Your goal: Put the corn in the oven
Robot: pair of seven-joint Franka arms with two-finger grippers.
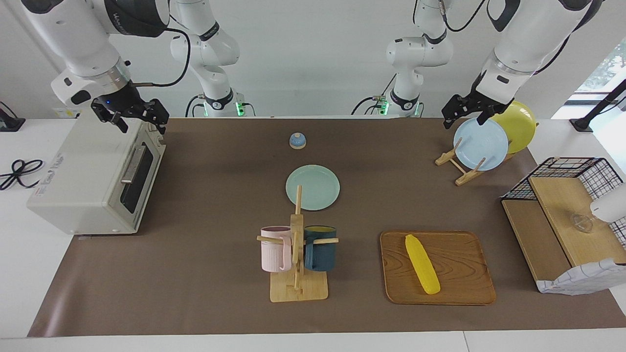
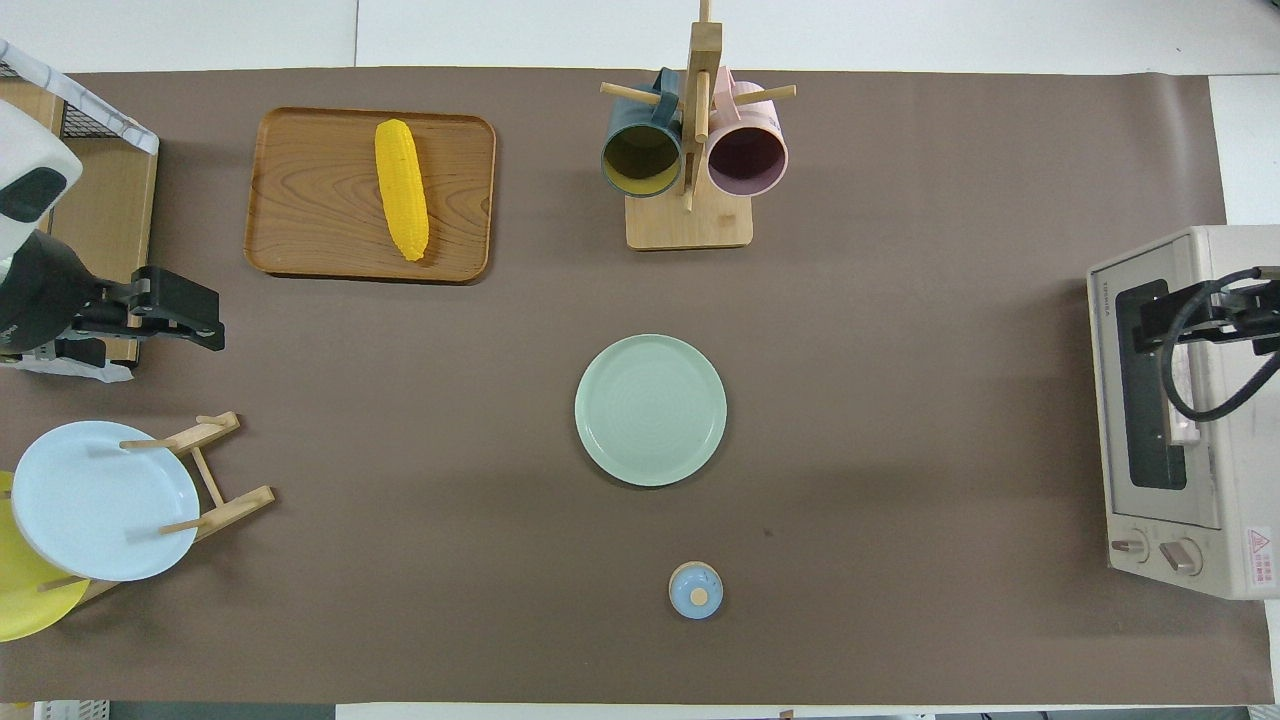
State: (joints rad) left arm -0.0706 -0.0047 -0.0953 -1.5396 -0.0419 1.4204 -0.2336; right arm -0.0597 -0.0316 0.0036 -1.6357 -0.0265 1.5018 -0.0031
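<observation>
The yellow corn [image 1: 422,264] [image 2: 401,203] lies crosswise on a wooden tray [image 1: 464,288] [image 2: 300,190] toward the left arm's end of the table, farther from the robots than the plate rack. The off-white oven [image 1: 83,186] [image 2: 1190,420] stands at the right arm's end, its dark glass door [image 1: 139,178] shut and facing the table's middle. Above the oven's top edge hangs my right gripper [image 1: 142,124] [image 2: 1150,320], open and holding nothing. My left gripper [image 1: 463,121] [image 2: 205,320] is open and empty, up in the air between the plate rack and the tray.
A wooden mug rack [image 1: 297,286] [image 2: 688,215] carries a pink and a dark blue mug. A green plate [image 1: 313,187] and a small blue bell [image 1: 298,141] sit mid-table. A plate rack [image 1: 462,171] holds blue and yellow plates. A black wire basket [image 1: 567,215] stands beside the tray.
</observation>
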